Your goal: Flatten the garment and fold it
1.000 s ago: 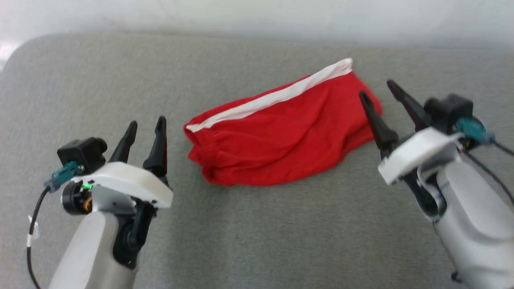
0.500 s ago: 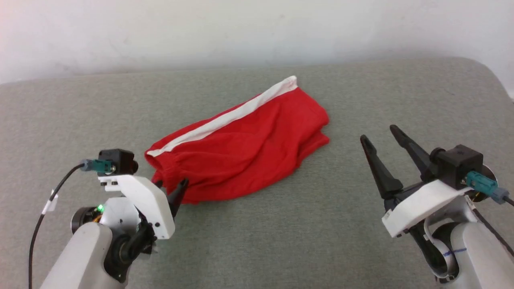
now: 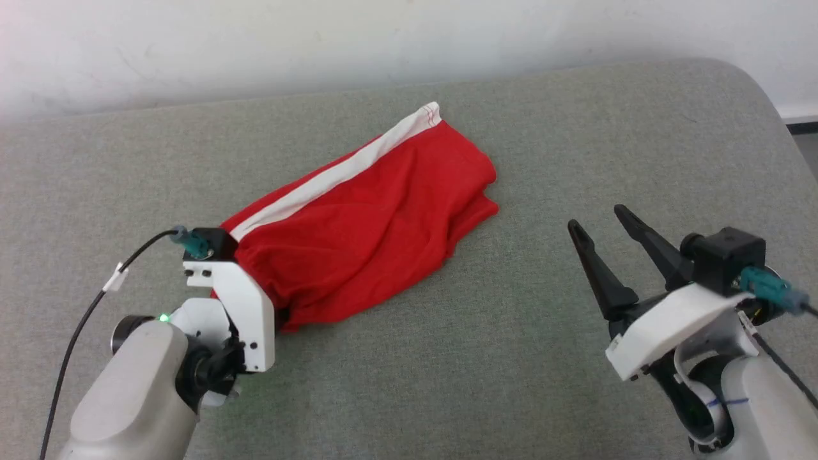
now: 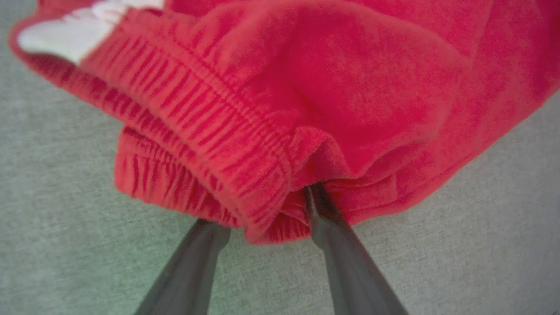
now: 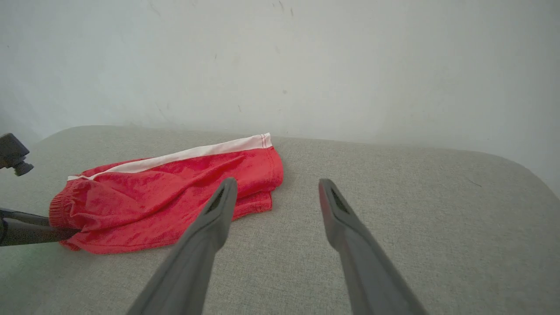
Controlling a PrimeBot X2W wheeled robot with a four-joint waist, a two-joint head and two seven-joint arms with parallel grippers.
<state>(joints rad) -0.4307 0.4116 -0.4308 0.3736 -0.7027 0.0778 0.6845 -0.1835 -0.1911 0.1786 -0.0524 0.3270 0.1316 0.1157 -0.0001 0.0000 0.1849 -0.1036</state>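
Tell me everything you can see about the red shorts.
Red soft-looking fabric shorts with a white side stripe and gathered elastic waistband. They lie crumpled and doubled over on the grey cushion, waistband toward the robot's left, hems away. The left gripper, jaws apart, straddles the waistband corner, fingers touching fabric.

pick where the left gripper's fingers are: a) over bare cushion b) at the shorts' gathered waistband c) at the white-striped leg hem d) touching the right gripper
b: in the left wrist view the left gripper meets the garment at its gathered waistband, fingers spread under the edge.
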